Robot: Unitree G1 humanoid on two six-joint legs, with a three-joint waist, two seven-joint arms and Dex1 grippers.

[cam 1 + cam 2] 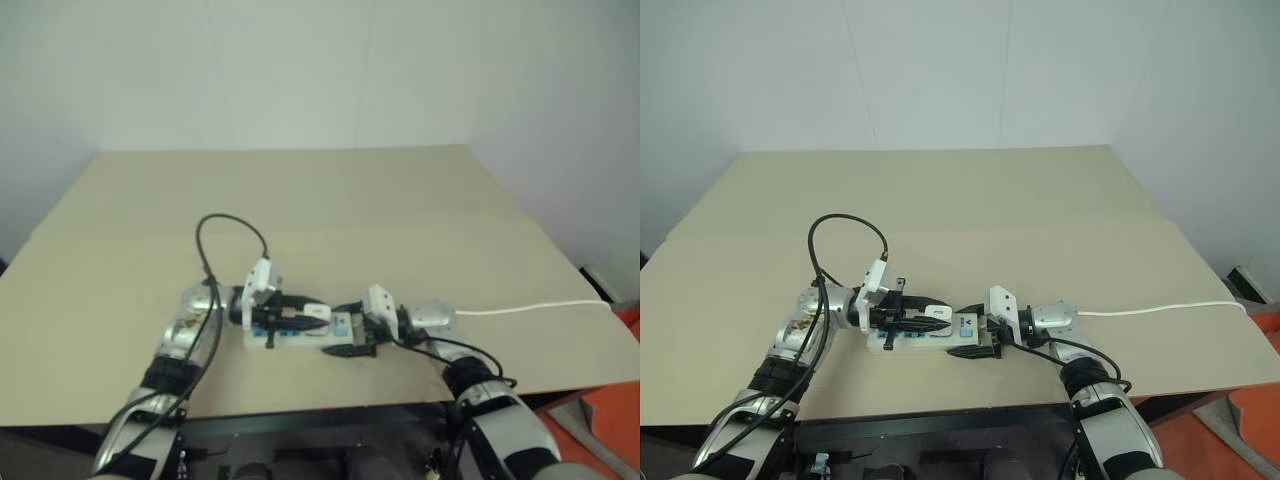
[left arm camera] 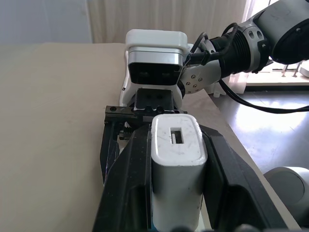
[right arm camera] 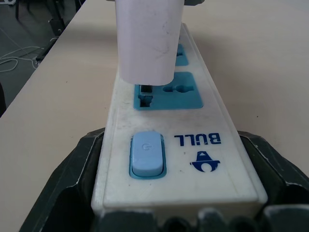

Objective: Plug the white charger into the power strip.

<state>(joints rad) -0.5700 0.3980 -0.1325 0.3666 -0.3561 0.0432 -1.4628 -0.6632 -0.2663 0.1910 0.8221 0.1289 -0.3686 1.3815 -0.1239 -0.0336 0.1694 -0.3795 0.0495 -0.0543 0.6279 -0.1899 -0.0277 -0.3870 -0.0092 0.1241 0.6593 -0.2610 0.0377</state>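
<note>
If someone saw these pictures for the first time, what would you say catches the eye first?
The white charger, clamped between the left gripper's black fingers, hangs just above the power strip's blue socket nearest the switch. The right gripper braces the strip's switch end, one finger on each side. Both meet near the front edge of the tan table, from where a thin white cable runs off to the right.

charger (image 3: 147,41) prongs – hidden, top cropped

White charger (image 3: 148,41) just above power strip (image 3: 193,159) on table (image 1: 350,190).
</note>
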